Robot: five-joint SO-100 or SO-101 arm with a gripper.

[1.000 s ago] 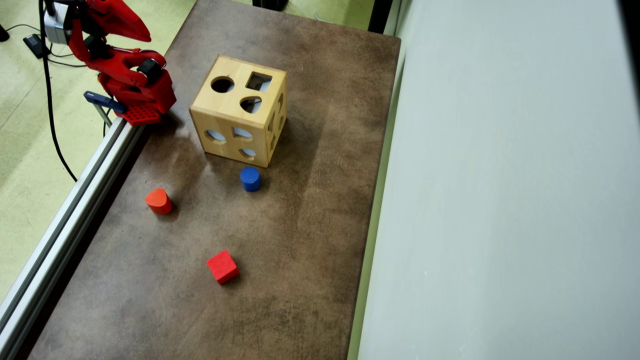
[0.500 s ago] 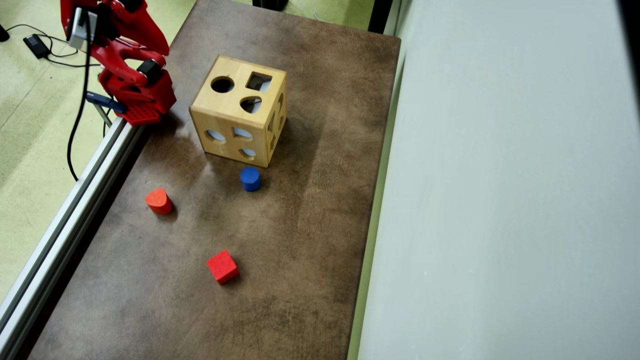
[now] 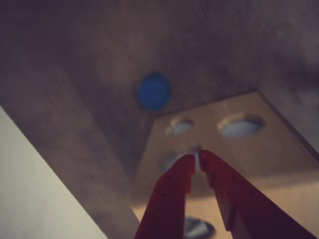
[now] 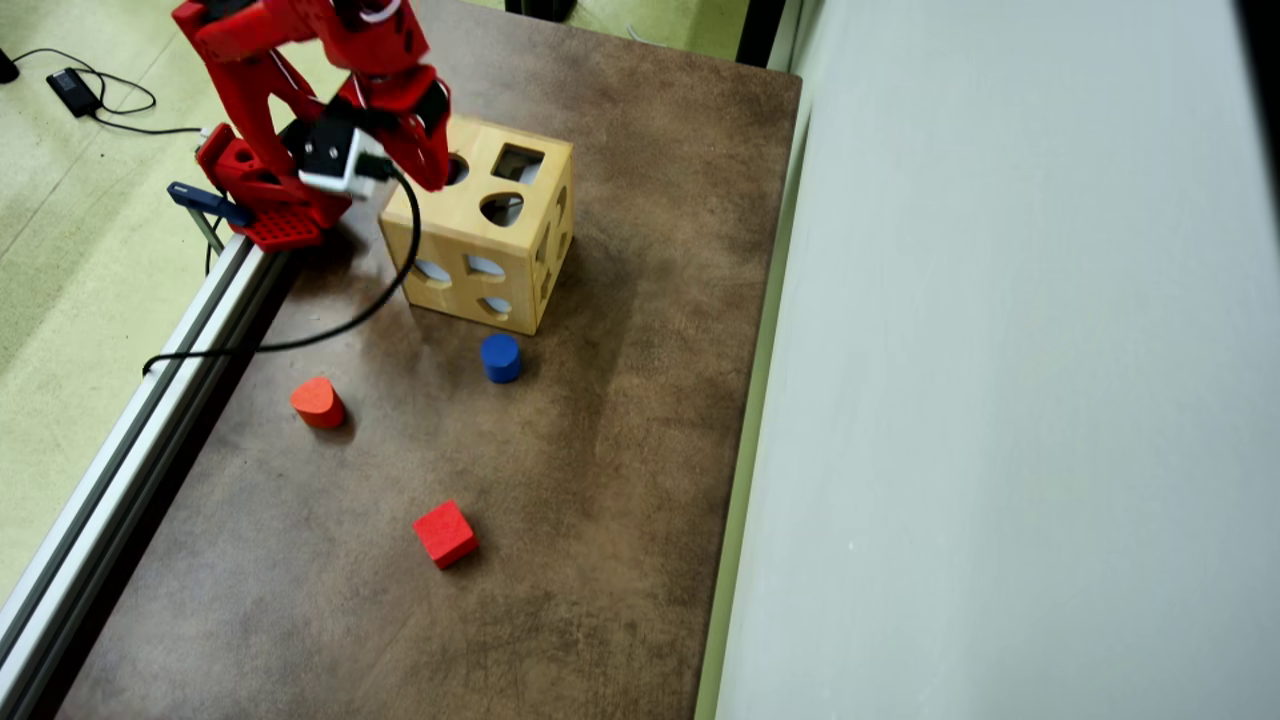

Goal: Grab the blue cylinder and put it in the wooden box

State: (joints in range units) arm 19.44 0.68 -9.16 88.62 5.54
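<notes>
The blue cylinder point(image 4: 500, 357) stands upright on the brown table, just in front of the wooden box point(image 4: 470, 192). From the wrist, the blue cylinder point(image 3: 154, 91) shows as a blurred disc beyond the wooden box point(image 3: 279, 149). My red gripper point(image 4: 437, 176) hovers over the box's top left corner, well away from the cylinder. In the wrist view the gripper point(image 3: 197, 158) has its fingertips almost touching, shut on nothing, above the box's holed face.
A red rounded block point(image 4: 317, 402) and a red cube point(image 4: 445, 533) lie nearer the table's front. An aluminium rail point(image 4: 130, 450) runs along the left edge, a grey wall point(image 4: 1000, 400) along the right. A black cable point(image 4: 300, 340) droops onto the table left of the box.
The arm has unfolded from its tucked pose at the back left and swung right, over the box's top left corner. The blocks and box have not moved.
</notes>
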